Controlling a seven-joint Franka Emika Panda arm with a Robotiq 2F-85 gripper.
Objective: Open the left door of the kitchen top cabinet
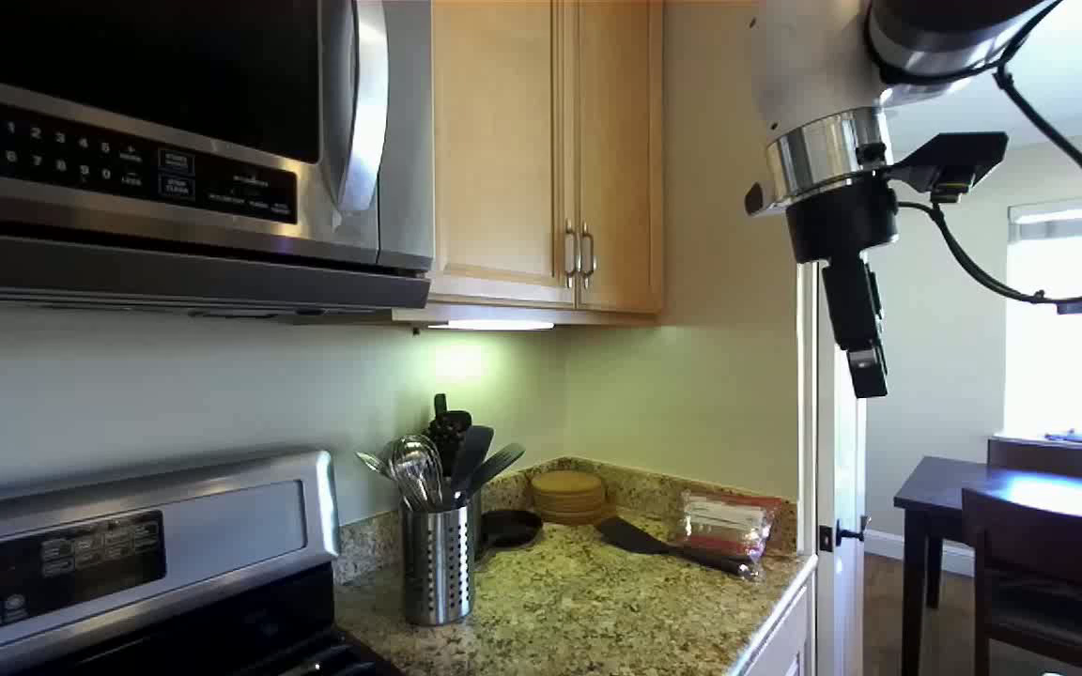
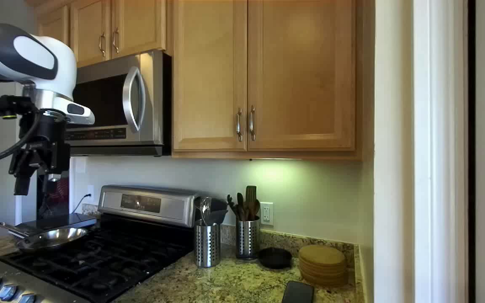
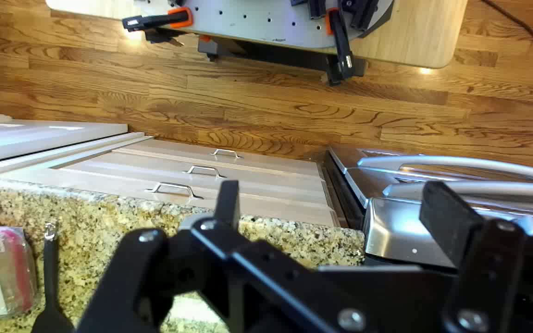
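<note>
1. Your target, the left door [image 2: 209,75], is the tall honey-maple panel beside the over-the-range microwave [image 2: 152,92]. In both exterior views it sits closed on the kitchen top cabinet [image 2: 267,155], above the granite worktop [image 1: 541,601].

2. Its silver bar handle [image 2: 239,124] is mounted upright, low along the right edge where the two panels meet. That placing suggests hinges on the far side, so pulling there should give you the best leverage.

3. The twin handle [image 2: 251,123] on the right door [image 2: 301,75] stands just beside it, not touching. The pairing probably suits a person's hand, but it leaves you a narrow gap, and you could catch both bars.

4. Your end effector [image 3: 338,210] hangs pointing down, well apart from the handle, its fingers [image 3: 227,202] spread with nothing between them. I read this as a waiting pose, with the opening not yet begun.

5. You will likely need to turn the fingers toward the panel, so they straddle the upright bar or one hooks behind it.

6. The microwave juts forward on the likely hinge side and may limit the swing. The perforated steel utensil holder [image 1: 438,568] keeps its whisk [image 1: 416,469] upright, presumably for easy reach; stay above it.
</note>
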